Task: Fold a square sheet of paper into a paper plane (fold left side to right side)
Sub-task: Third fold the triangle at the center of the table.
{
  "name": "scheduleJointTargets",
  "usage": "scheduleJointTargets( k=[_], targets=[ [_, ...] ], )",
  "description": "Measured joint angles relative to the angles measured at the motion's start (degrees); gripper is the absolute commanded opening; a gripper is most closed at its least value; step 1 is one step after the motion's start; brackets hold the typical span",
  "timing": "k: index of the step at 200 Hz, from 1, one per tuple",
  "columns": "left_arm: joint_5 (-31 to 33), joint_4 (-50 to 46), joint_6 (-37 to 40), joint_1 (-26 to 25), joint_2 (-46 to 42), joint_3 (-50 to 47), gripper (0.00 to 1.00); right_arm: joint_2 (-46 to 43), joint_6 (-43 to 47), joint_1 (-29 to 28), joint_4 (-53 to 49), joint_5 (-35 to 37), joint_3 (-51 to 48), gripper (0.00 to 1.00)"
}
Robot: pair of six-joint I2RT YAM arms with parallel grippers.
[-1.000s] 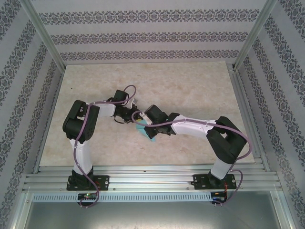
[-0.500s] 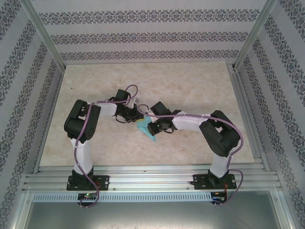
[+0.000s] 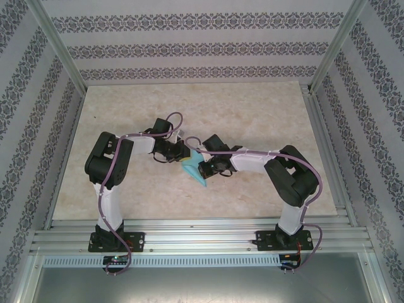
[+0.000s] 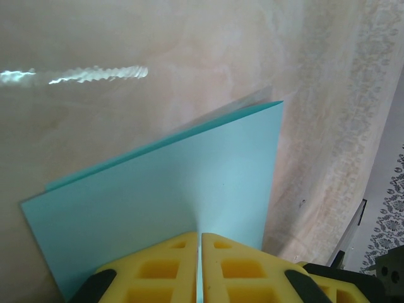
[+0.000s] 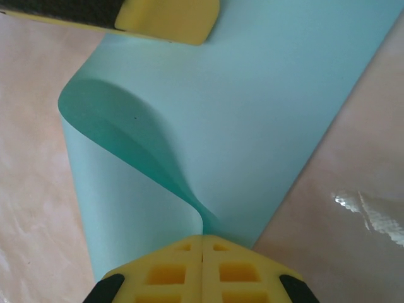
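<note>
At the near edge you have the aluminium rail [image 3: 202,230], with both arm bases bolted to it. The left arm [image 3: 107,189] and right arm [image 3: 290,189] rise from there, each trailed by a purple cable [image 3: 315,183]. Both forearms lean inward and meet near the middle of the worktop [image 3: 252,120].

Between them is the square sheet of paper [image 3: 193,172]. It is light blue and from above reads as a narrow pointed shape, tip toward you. The two wrist housings crowd over its far part, so you can't trace the full outline from above.

Left tool [image 4: 201,243]: yellow pads almost together on the sheet's near edge, with a narrow gap between them and the paper showing through it. Ahead of that camera the sheet runs out as one flat plane. A darker teal line follows its upper-left edge.

Right tool [image 5: 202,249]: pads clamped on the sheet, right where the paper rolls over into a soft loop. The bend is curved, not creased, and its inside is shaded. At the top of that view, the yellow pad [image 5: 167,19] of the left tool sits on the sheet's far edge and covers a corner of it.

Past the paper the worktop is marble-patterned. A bright glare streak [image 4: 76,74] lies on it in the left wrist view, and a smaller one [image 5: 372,218] in the right.

Farthest out are the patterned wallpaper walls [image 3: 189,47] on three sides, with slanted metal frame posts [image 3: 57,44] at the corners.
</note>
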State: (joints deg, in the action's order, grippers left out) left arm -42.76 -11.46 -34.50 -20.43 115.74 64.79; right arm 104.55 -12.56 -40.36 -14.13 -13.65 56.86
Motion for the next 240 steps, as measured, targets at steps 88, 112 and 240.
scheduleJointTargets(
  k=[88,112,240],
  targets=[
    [0.00,0.02,0.00,0.00,0.09,0.00,0.11,-0.02,-0.04,0.39,0.13,0.09,-0.04,0.00],
    [0.00,0.02,-0.02,0.00,0.09,0.00,0.11,-0.02,-0.04,0.39,0.13,0.28,-0.04,0.00],
    [0.02,0.02,0.00,0.00,0.11,0.00,0.10,-2.89,-0.02,1.14,-0.11,0.92,0.00,0.00]
  ],
)
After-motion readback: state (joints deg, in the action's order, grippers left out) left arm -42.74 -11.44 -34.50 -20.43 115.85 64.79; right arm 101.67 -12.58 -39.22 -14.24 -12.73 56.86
